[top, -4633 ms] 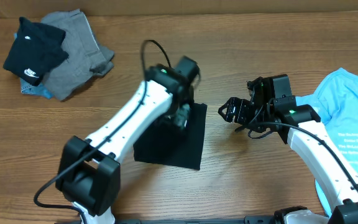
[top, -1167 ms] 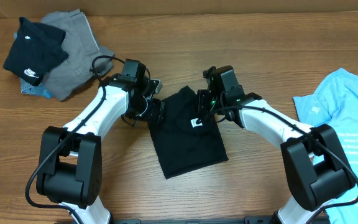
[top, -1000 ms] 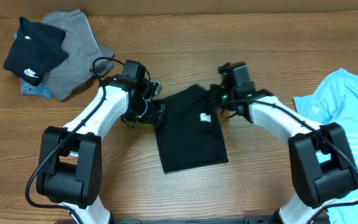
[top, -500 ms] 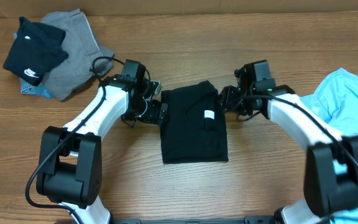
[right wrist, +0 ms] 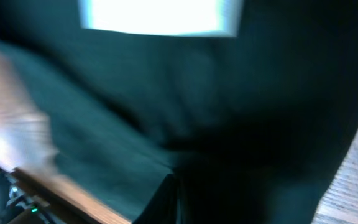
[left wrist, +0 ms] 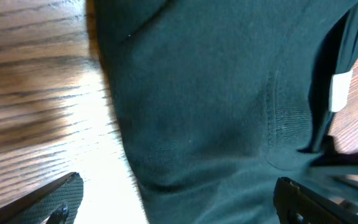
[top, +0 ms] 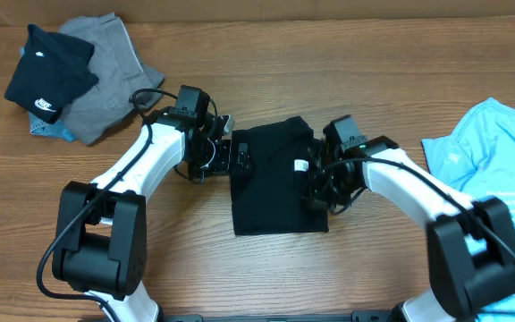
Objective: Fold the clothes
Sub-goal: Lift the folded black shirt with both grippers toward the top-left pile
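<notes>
Once skewed on the table [top: 374,89] a second ago, now lying square near its middle: one black shirt [top: 271,201], folded down to a tidy upright rectangle, white label [top: 300,165] showing toward the right side. Judged from that: folding itself done on this piece, only a last straightening and letting go left.

Left gripper [top: 229,159] touching the shirt's left edge, widened over the last second to fully apart, holding nothing. From the left wrist, fingertips [left wrist: 61,199] spread to either side of the view, plain black cloth below and between.

Right gripper [top: 318,192] moved down from the shirt's far right corner to the middle of its right edge, and closed tight. From the right wrist, mostly blurred black cloth and the bright label. No telling whether pinching fabric or merely pressing on it.

Counted, working outward:
- One black shirt in hand, with one white label.
- Two arms, two grippers, one at each side of the shirt.
- At the table's far left corner, one pile of three pieces: one smaller black garment with a white logo [top: 47,76] on top, one grey garment [top: 114,80] under it, one sliver of blue cloth [top: 45,132] peeking out beneath.
- At the table's right edge, one light blue shirt [top: 499,170] spread flat, partly out of view, well apart from both grippers and untouched.
</notes>
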### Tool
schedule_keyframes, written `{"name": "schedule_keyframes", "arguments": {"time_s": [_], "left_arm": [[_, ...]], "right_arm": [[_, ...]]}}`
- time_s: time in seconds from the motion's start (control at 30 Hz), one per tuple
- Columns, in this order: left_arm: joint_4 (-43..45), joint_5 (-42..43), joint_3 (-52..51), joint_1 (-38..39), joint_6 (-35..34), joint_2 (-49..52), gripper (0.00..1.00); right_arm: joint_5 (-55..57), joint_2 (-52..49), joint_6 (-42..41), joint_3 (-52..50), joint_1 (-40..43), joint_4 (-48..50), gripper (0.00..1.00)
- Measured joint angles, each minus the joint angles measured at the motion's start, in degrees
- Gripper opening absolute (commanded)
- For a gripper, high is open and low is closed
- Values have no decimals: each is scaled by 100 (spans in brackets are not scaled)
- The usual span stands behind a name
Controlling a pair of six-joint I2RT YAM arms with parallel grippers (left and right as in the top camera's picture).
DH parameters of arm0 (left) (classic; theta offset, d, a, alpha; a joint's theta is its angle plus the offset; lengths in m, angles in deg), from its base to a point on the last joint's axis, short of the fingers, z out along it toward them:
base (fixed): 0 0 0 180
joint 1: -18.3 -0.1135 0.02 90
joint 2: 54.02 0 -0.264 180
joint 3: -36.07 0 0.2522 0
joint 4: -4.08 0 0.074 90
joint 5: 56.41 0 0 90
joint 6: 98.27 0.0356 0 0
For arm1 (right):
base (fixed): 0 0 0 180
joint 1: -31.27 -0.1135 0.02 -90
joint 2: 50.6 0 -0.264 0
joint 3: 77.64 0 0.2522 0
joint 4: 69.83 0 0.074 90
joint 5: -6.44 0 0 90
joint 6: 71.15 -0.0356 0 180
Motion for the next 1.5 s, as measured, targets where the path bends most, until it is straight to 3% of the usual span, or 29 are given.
{"name": "schedule_keyframes", "arguments": {"time_s": [0.33, 0.7, 0.8, 0.87, 1.03, 1.07, 1.23, 1.5], "left_arm": [[278, 160, 0, 2, -455, 151, 100], [1165, 1919, 179, 98, -546, 1106, 98], [1226, 2245, 256, 236, -474, 1283, 82], [1237, 2365, 254, 369, -348, 1373, 64], [1427, 2273, 168, 702, -236, 1578, 9], [1460, 2253, 160, 721, -210, 1609, 4], [1364, 2253, 168, 643, -186, 1622, 4], [358, 2363, 887, -317, 129, 1585, 4]], "right_arm": [[-157, -435, -372, -144, 201, -116, 5], [-157, -435, -400, -144, 201, -105, 5], [-153, -435, -400, -144, 201, -111, 5], [-153, -435, -400, -144, 205, -116, 5], [-153, -435, -400, -144, 208, -138, 4], [-149, -435, -400, -144, 205, -142, 4], [-111, -431, -396, -92, 271, -474, 4], [55, 708, -304, 649, 911, -1427, 26]]}}
